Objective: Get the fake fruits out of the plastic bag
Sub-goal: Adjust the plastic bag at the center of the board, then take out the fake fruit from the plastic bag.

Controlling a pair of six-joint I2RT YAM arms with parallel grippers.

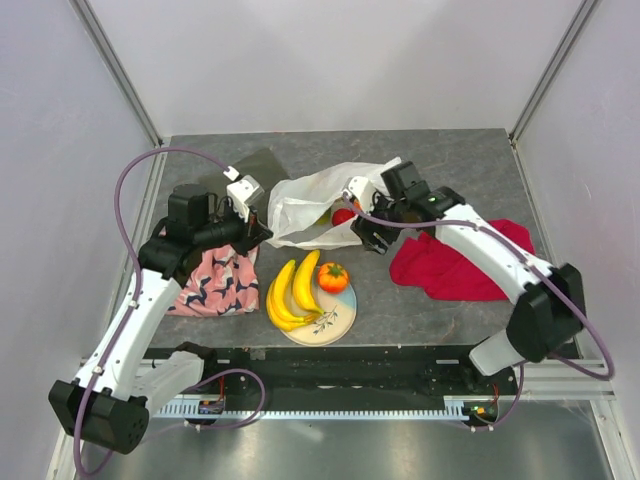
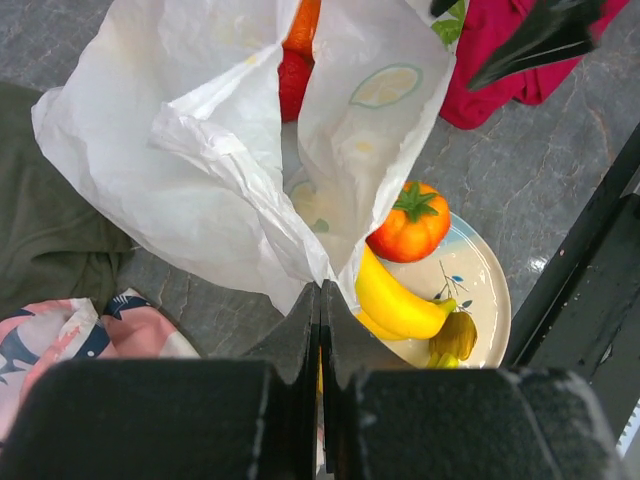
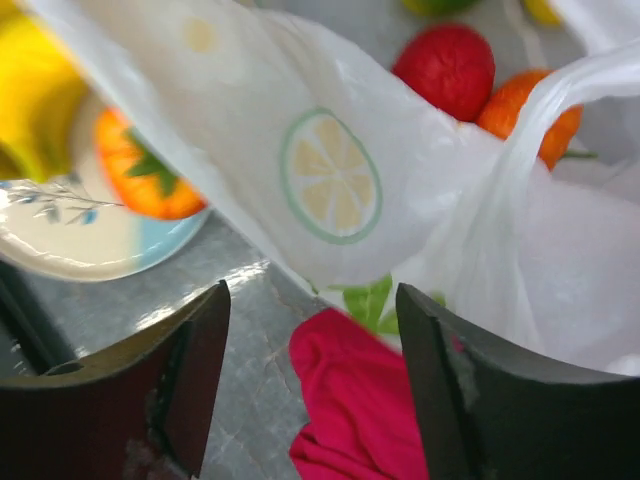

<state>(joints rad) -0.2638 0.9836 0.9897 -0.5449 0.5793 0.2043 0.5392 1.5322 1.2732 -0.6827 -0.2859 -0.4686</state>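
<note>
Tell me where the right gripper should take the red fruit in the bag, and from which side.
Take the red fruit across its round middle, entering through the open mouth of the bag, which faces the right gripper. It lies bare there. An orange fruit sits close on one side, so set the jaws on the free sides.

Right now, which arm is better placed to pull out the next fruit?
Probably right. The right end effector hangs open at the mouth of the plastic bag, near the red fruit inside; the left end effector is shut, pinching the bag's edge.
</note>
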